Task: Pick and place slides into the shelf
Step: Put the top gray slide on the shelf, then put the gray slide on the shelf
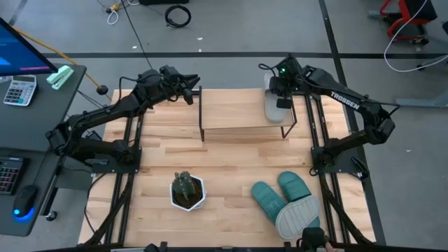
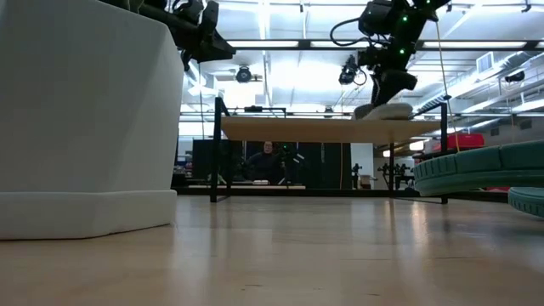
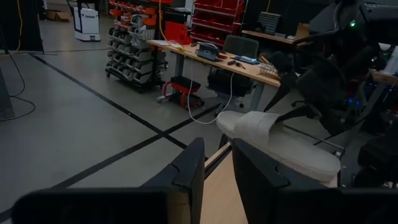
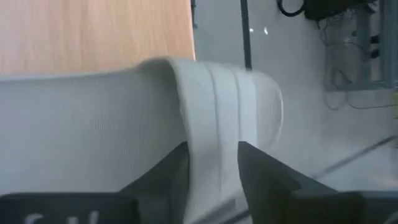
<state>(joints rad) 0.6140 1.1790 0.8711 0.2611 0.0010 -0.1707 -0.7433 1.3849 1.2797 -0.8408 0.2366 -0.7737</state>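
**Desk:** Count of slides?

**Me:** I see four. One grey-white slide (image 1: 275, 106) lies on the shelf (image 1: 231, 112), at its right end. On the table (image 1: 231, 164), front right: two teal slides (image 1: 269, 198), touching, and a second grey-white slide (image 1: 297, 215) overlapping them.

**Desk:** Grippers?

**Me:** Right gripper (image 4: 213, 163) sits over the shelved slide, jaws parted either side of its ribbed strap (image 4: 227, 118); whether they pinch it, I cannot tell. Left gripper (image 1: 189, 91) hangs off the shelf's left end, fingers narrowly parted, holding nothing.

**Desk:** Clutter?

**Me:** One potted plant (image 1: 187, 190) in a white angular pot, front centre. Shelf: pale plank, thin black legs.
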